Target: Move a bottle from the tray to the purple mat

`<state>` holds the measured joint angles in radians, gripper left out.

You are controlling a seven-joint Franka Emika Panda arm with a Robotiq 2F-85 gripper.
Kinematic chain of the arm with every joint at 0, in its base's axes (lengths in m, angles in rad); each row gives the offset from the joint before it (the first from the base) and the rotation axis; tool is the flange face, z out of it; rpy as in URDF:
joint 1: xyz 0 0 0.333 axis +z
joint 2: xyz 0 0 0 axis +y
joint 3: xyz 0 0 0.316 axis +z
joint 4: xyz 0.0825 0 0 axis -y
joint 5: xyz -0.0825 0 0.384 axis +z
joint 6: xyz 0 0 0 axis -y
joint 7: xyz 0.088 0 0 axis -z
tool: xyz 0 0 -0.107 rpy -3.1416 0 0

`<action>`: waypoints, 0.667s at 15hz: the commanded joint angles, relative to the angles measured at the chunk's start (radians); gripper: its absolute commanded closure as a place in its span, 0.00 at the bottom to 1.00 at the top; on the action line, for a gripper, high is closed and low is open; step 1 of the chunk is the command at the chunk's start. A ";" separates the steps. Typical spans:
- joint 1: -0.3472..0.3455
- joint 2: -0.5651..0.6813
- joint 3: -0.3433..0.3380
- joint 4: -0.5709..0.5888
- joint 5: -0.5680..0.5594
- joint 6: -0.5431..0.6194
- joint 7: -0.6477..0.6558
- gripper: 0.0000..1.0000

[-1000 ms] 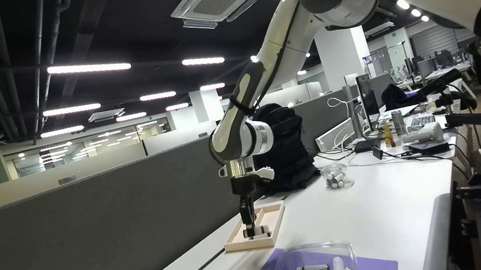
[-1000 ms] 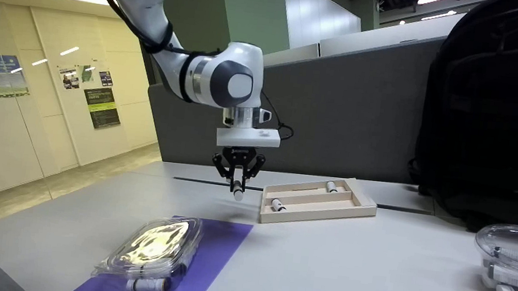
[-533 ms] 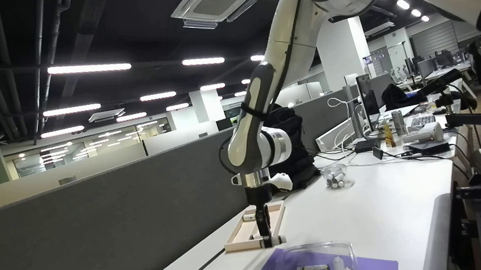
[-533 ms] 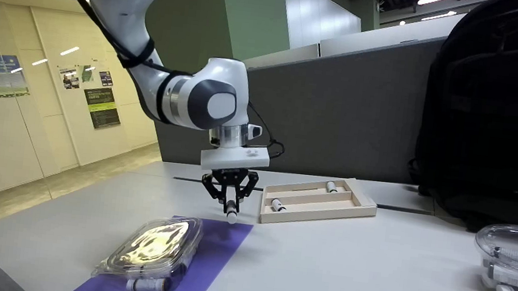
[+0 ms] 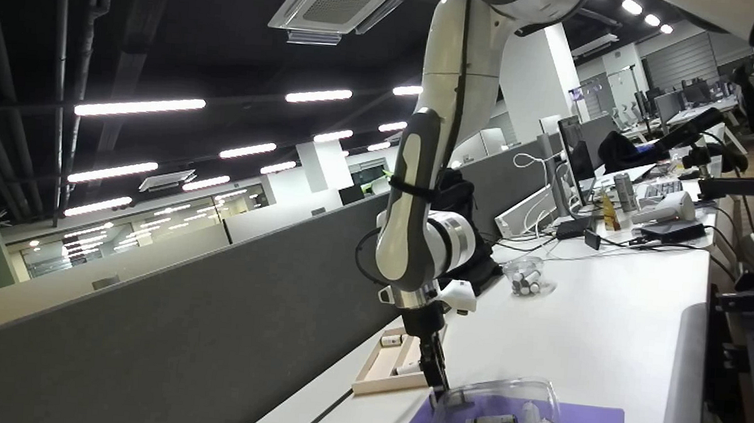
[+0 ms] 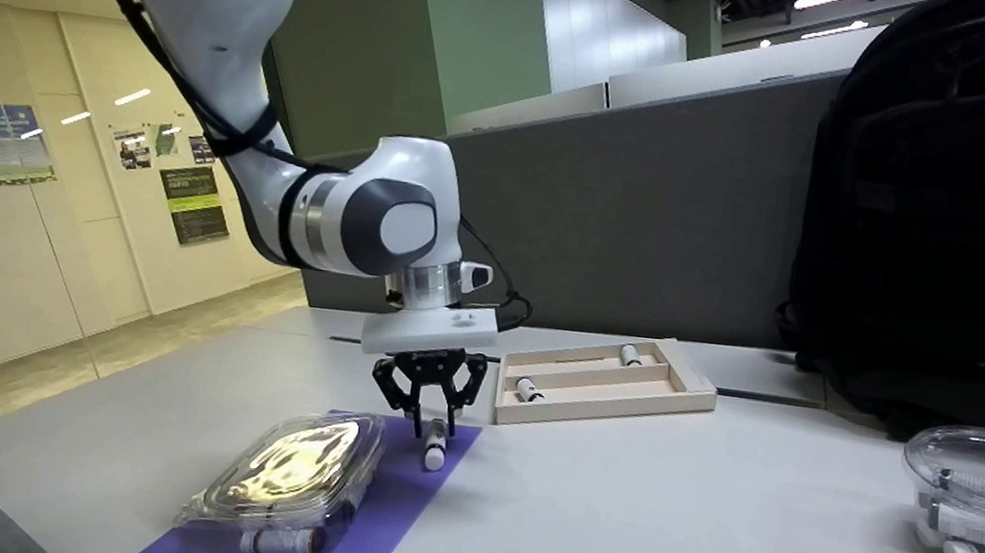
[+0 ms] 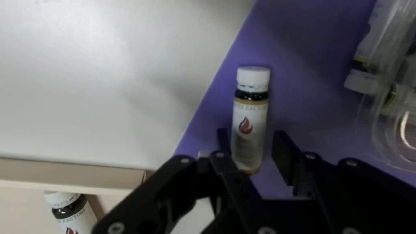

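Note:
A small bottle with a white cap and white label [image 7: 250,117] lies on its side on the purple mat [image 7: 211,107]. My gripper [image 7: 252,134] is open around it, low over the mat. The left finger is close beside the bottle, and a gap shows at the right finger. In an exterior view the bottle [image 6: 434,455] lies under the open gripper [image 6: 435,433], near the mat's edge next to the tray. The light wooden tray [image 6: 607,411] holds two more bottles, one nearer [image 6: 528,389] and one farther [image 6: 630,355]. Part of the tray [image 7: 71,174] shows in the wrist view.
A clear plastic box with several bottles [image 5: 497,386] stands on the mat beside the gripper; it also shows in an exterior view [image 6: 294,467]. A round clear tub of bottles [image 6: 981,462], a black backpack [image 6: 943,226] and a grey partition [image 6: 647,220] stand around the table.
My gripper has moved from beside the tray to over the purple mat and down, carrying the bottle. It has opened, and the bottle now lies on the mat.

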<state>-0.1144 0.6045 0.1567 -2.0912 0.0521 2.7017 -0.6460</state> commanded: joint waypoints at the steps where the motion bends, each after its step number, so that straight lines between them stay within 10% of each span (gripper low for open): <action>1: 0.006 -0.039 -0.007 -0.017 -0.028 -0.003 0.075 0.27; 5: 0.002 -0.078 -0.014 -0.001 -0.020 -0.013 0.130 0.02; 10: 0.064 -0.135 -0.117 0.059 -0.108 -0.125 0.299 0.00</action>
<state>-0.1020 0.5098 0.1132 -2.0694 0.0123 2.6642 -0.4845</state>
